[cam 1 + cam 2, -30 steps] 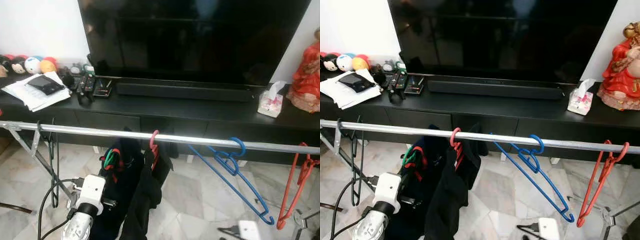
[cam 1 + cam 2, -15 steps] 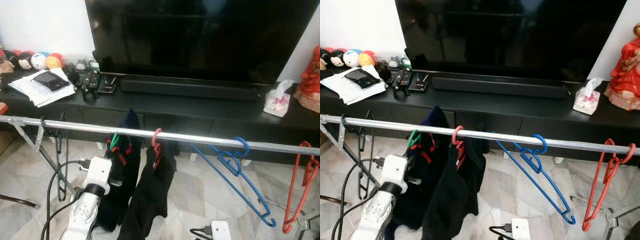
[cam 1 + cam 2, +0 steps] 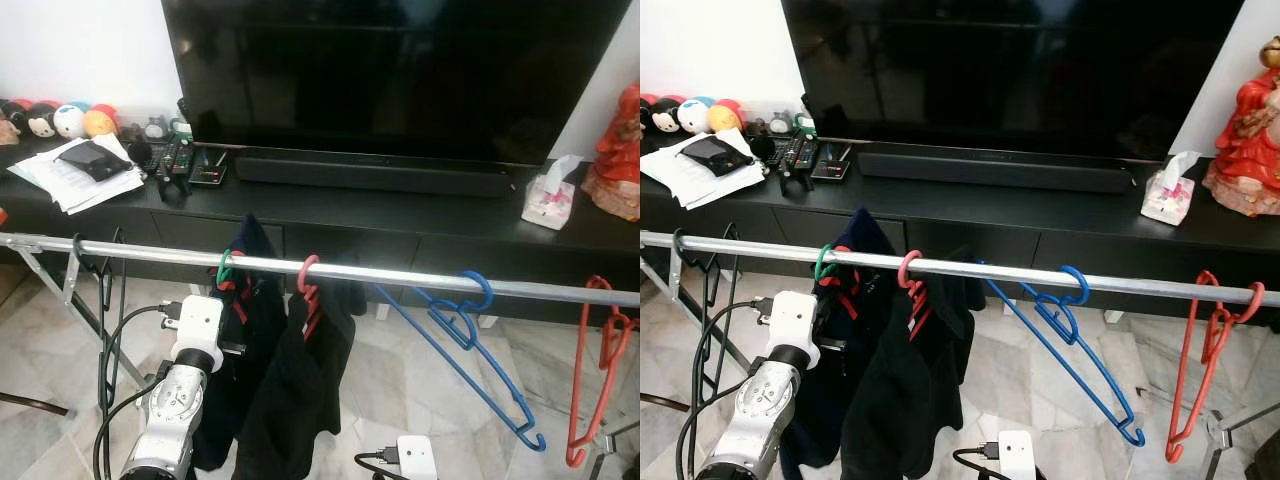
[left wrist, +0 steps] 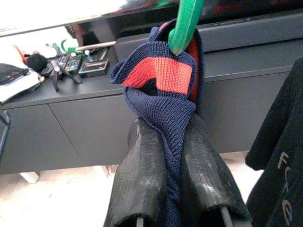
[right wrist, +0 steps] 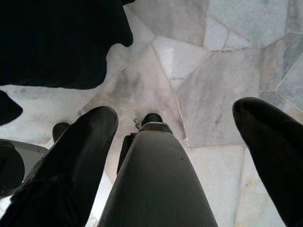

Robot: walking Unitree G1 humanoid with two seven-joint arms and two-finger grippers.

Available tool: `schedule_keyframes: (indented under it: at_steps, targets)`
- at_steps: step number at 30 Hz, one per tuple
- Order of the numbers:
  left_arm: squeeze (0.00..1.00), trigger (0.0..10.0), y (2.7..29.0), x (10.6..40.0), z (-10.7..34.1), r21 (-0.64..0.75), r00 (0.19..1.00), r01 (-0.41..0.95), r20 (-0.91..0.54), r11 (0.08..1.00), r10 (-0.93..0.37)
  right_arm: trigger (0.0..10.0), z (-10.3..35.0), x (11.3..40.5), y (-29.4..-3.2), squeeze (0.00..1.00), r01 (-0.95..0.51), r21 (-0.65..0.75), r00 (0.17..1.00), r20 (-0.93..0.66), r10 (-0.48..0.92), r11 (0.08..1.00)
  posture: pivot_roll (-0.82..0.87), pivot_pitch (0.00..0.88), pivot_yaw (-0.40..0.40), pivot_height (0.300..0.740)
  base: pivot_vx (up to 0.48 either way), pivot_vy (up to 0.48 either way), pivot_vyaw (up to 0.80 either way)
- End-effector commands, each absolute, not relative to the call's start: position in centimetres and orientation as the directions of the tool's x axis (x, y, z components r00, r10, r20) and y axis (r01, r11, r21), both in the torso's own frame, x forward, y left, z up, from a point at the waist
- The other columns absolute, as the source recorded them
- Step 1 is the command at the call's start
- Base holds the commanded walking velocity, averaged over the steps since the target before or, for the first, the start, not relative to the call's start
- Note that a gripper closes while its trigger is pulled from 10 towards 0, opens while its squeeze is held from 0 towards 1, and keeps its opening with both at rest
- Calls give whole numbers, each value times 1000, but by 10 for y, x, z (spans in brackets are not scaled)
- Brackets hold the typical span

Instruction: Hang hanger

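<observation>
A green hanger [image 3: 224, 267] carrying a navy and red knit garment [image 3: 250, 330] has its hook over the silver rail [image 3: 400, 275], left of a pink hanger [image 3: 308, 276]. My left arm [image 3: 192, 345] reaches up to the garment from below. In the left wrist view the left gripper [image 4: 163, 130] is shut on the navy knit fabric [image 4: 158, 94] just under the green hook [image 4: 185, 23]. My right gripper [image 5: 176, 113] hangs low over the marble floor, fingers [image 5: 80, 156] wide apart and nothing between them.
The pink hanger holds a black shirt [image 3: 300, 390]. A blue hanger [image 3: 470, 322] and a red hanger [image 3: 596, 370] hang further right, a dark one [image 3: 106, 290] at the left end. Behind stand a black console [image 3: 400, 225] and TV [image 3: 400, 70]. A white part of my right arm shows above the floor.
My left arm has lifted the green hanger and its garment from below the rail up onto it, left of the pink hanger. The camera has shifted slightly.
</observation>
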State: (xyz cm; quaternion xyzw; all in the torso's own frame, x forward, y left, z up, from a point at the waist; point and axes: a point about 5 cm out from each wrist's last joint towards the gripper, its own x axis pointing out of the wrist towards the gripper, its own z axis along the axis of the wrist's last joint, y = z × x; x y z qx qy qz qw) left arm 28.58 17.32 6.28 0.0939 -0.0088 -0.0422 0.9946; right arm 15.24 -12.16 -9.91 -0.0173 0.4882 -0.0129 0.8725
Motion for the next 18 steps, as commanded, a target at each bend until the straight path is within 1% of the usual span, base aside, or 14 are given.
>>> schedule_keyframes:
  at_steps: [1,18]
  targets:
    - [0,10000,175,288,65,179,997,66,15,982,-70,10000,-97,146,-76,0,-19,58,502,-863,60,998,-133,0,-27,740,0,0,0]
    - [0,10000,175,288,65,179,997,66,15,982,-70,10000,-97,146,-76,0,-19,58,502,-863,60,998,-133,0,-27,740,0,0,0]
